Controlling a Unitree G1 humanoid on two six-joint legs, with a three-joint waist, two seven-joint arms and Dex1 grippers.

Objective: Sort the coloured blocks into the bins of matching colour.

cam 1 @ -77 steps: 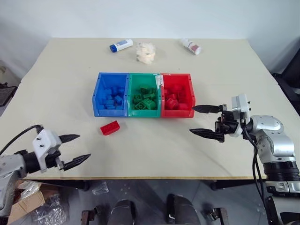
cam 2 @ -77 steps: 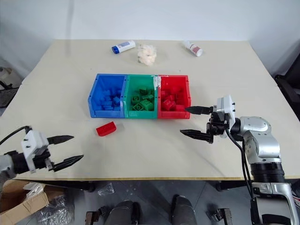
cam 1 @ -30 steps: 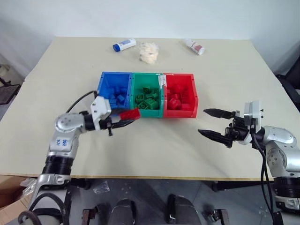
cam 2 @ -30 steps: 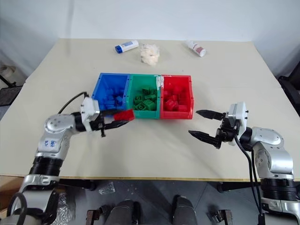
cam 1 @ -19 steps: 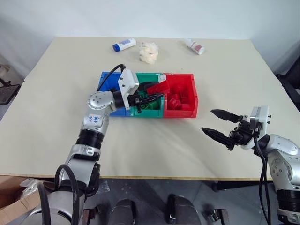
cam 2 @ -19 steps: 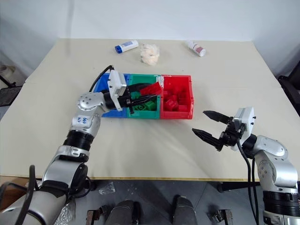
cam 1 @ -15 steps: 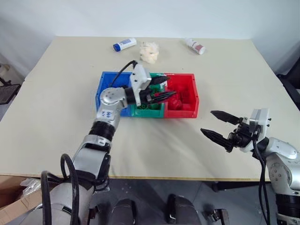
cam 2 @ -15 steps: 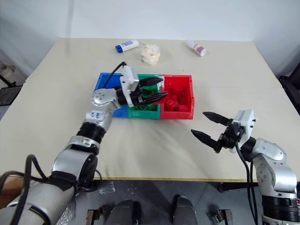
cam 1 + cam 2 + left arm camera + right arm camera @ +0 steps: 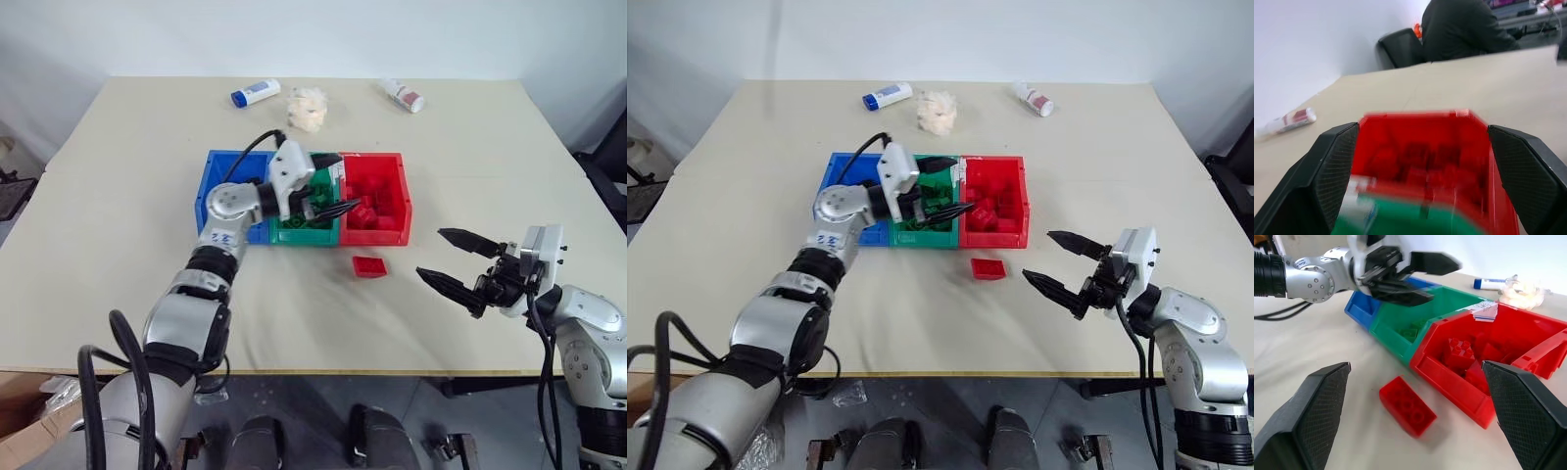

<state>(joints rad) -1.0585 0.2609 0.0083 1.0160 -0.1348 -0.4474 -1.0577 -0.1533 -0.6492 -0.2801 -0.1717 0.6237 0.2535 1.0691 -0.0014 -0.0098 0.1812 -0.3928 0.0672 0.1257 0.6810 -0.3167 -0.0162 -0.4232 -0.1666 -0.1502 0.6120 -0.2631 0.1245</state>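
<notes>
Three joined bins stand mid-table: blue (image 9: pixel 207 201), green (image 9: pixel 304 236) and red (image 9: pixel 378 238), each holding several blocks of its own colour. A red block (image 9: pixel 369 265) lies on the table just in front of the red bin, outside it; the right wrist view shows this red block (image 9: pixel 1407 412) too. My left gripper (image 9: pixel 346 183) hovers open over the green bin by the red bin's left wall, with nothing between its fingers. My right gripper (image 9: pixel 431 252) stands open and empty above the table, to the right of the loose red block.
At the table's far side lie a white tube with a blue cap (image 9: pixel 254 93), a cream fluffy wad (image 9: pixel 306 108) and a white tube with a red label (image 9: pixel 401 96). A person in dark clothes (image 9: pixel 1464 29) sits beyond the table.
My left gripper carried the red block up over the bins and opened. The block has left it and now lies on the table in front of the red bin. The right gripper stayed put.
</notes>
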